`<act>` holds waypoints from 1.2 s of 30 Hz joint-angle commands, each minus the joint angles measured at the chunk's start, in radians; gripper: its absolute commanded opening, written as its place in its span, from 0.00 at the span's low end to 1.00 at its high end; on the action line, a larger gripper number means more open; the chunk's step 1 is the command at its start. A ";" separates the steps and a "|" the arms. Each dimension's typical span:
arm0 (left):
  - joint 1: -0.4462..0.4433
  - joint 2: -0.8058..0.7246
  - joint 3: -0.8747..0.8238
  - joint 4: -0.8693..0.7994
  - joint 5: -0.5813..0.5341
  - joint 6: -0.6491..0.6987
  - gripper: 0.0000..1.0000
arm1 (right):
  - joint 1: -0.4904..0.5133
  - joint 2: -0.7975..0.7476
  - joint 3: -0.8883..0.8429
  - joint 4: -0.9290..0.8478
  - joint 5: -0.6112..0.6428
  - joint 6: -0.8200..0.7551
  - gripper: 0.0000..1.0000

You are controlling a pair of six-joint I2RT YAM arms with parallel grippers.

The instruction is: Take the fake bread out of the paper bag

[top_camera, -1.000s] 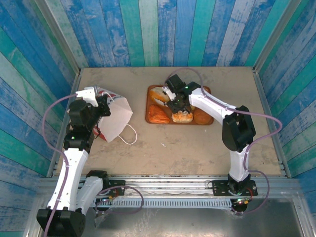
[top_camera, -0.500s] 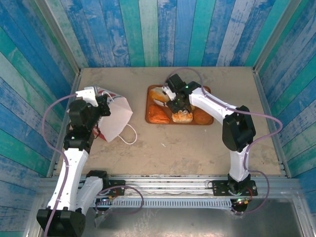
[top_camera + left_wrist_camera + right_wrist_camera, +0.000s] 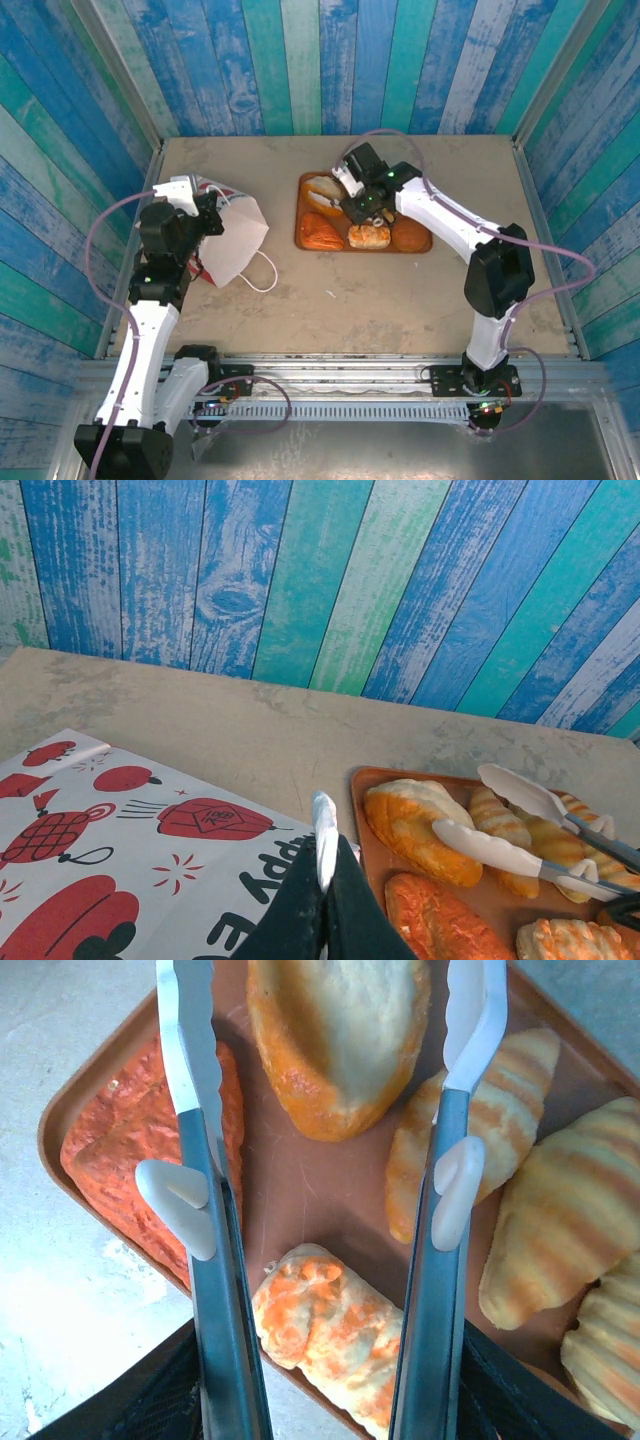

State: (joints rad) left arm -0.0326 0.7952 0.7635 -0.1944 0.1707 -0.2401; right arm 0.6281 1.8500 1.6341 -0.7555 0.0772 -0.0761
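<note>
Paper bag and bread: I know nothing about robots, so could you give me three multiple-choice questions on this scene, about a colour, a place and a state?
1. The paper bag is printed in: A red, B green, C yellow.
2. The bread lies: A inside the bag, B on the brown tray, C stacked on the bag.
3. The right hand is: A holding tongs above the tray, B shut on bread, C shut on the bag.
Answers: A, red prints on its side; B, every visible piece sits on the tray; A, its fingers stand apart, gripping the tongs.
</note>
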 commanded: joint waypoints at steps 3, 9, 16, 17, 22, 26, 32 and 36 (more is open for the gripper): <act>0.000 -0.014 0.008 0.027 0.021 0.006 0.00 | -0.003 -0.131 -0.066 0.047 0.015 0.036 0.56; 0.000 -0.005 0.012 0.036 0.040 -0.004 0.00 | -0.009 -0.319 -0.209 0.129 0.141 0.093 0.52; 0.001 -0.002 0.023 0.041 0.052 -0.012 0.00 | -0.098 -0.589 -0.434 0.243 0.247 0.179 0.52; 0.001 -0.001 0.025 0.042 0.054 -0.013 0.00 | -0.121 -0.629 -0.464 0.254 0.251 0.190 0.52; 0.000 0.004 0.032 0.052 0.063 -0.020 0.00 | -0.230 -0.793 -0.598 0.314 0.244 0.222 0.54; 0.000 0.009 0.036 0.060 0.071 -0.029 0.00 | -0.331 -0.867 -0.660 0.315 0.200 0.241 0.54; 0.000 0.013 0.047 0.056 0.079 -0.028 0.00 | -0.478 -0.838 -0.707 0.291 0.059 0.287 0.54; 0.000 0.005 0.049 0.043 0.080 -0.025 0.00 | -0.562 -0.769 -0.726 0.291 -0.068 0.300 0.56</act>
State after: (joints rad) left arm -0.0326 0.8070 0.7803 -0.1654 0.2417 -0.2634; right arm 0.1051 1.0485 0.9241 -0.4862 0.1257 0.1928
